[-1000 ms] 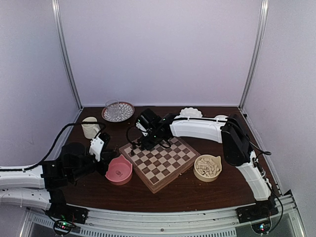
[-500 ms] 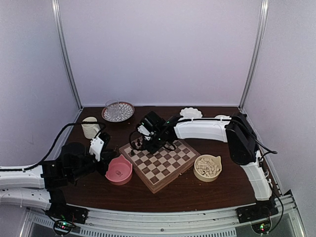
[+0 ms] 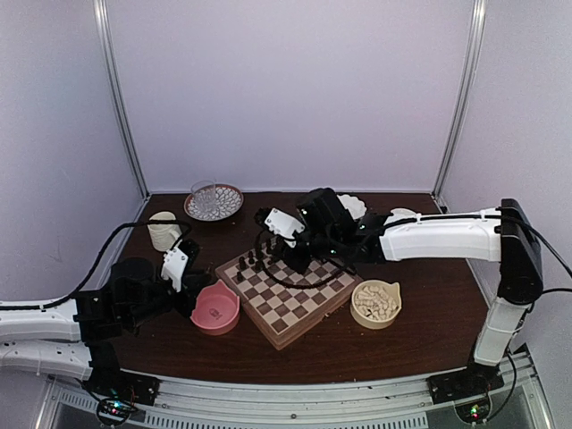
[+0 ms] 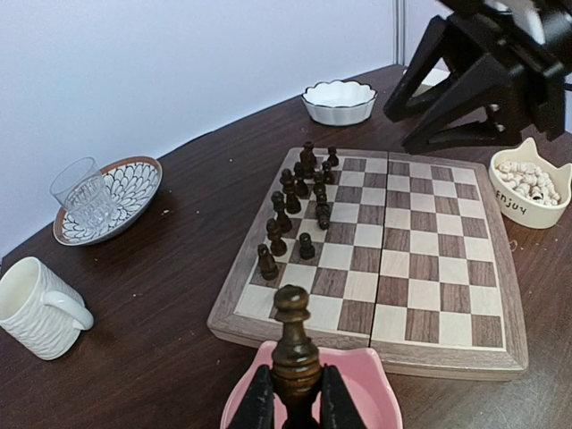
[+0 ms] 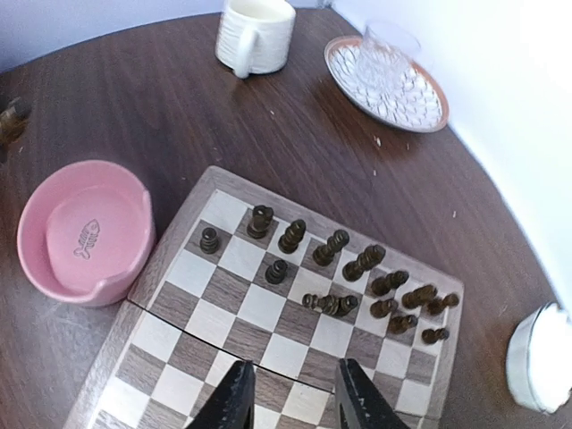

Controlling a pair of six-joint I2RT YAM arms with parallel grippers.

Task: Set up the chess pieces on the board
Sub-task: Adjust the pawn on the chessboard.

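On the brown worktop [image 3: 393, 344], well left of the board [image 3: 299, 304], stood a ribbed white mug [image 3: 164, 231]. A patterned plate [image 3: 232, 206] carrying a glass tumbler [image 3: 204, 193] lay beyond the board's far left corner. The left claw [image 4: 295, 395] hung at the board's left side, pinching an upright dark chess piece [image 4: 293, 335] above a pink bowl [image 3: 214, 325] that sat just beside the board's left edge. A dozen or so dark pieces [image 5: 291, 236] crowded the board's far left squares, one apparently lying on its side. The right claw [image 5: 288, 391] hovered above the board, spread and empty. Behind the board sat a white scalloped dish [image 3: 347, 204]. Right of the board, a cream bowl [image 3: 368, 322] held cream pieces [image 3: 375, 302].
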